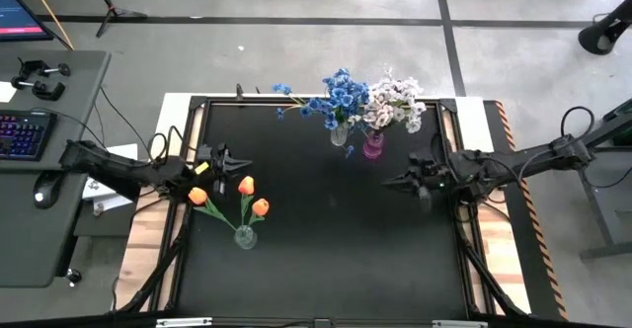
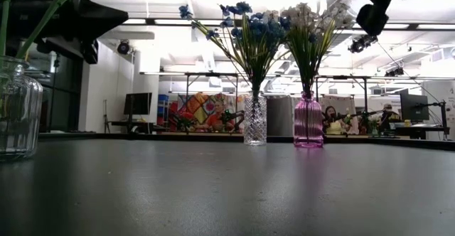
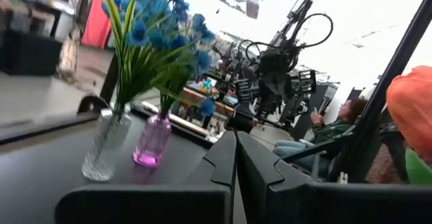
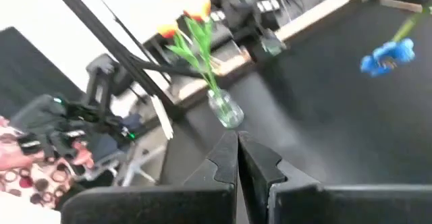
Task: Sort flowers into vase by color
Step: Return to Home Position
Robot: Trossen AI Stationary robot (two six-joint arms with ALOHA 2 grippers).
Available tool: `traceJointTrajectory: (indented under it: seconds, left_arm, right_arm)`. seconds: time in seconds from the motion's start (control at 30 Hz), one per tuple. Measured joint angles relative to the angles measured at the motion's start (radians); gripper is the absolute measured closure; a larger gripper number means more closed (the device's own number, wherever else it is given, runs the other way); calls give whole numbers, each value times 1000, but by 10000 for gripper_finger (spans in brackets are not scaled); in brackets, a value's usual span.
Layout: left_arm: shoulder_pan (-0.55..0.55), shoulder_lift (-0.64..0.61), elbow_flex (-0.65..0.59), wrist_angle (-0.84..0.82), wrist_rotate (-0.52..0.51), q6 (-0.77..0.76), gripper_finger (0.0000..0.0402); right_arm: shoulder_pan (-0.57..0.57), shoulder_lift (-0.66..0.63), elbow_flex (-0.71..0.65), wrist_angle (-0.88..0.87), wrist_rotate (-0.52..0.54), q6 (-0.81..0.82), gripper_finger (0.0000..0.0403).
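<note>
Three orange tulips stand in a clear glass vase at the table's near left. At the far middle, blue sprays fill a clear cut-glass vase, and white sprays fill a pink vase just to its right. My left gripper hovers shut by the left edge, just beyond the tulips. My right gripper hovers shut to the right of the table's middle, nearer than the pink vase. Neither holds anything.
A wooden frame rims the black table, whose middle and near part lie open between the vases. A desk with a keyboard stands to the left. People sit in the room beyond the table.
</note>
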Motion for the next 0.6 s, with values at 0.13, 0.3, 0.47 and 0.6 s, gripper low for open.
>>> traceJointTrajectory:
  seconds: [0.13, 0.3, 0.47, 0.6]
  left_arm:
    - [0, 1, 0, -20, 8, -47, 401]
    - [0, 1, 0, -48, 8, -47, 401]
    - [0, 1, 0, -52, 8, -48, 401]
    - [0, 1, 0, -52, 9, -48, 401]
  right_arm:
    - [1, -68, -144, 193, 0, -67, 403]
    - [0, -109, -269, 323, 1, -167, 403]
    - [-1, -131, -378, 464, 1, -235, 403]
    - [-1, -164, -453, 545, 1, -239, 403]
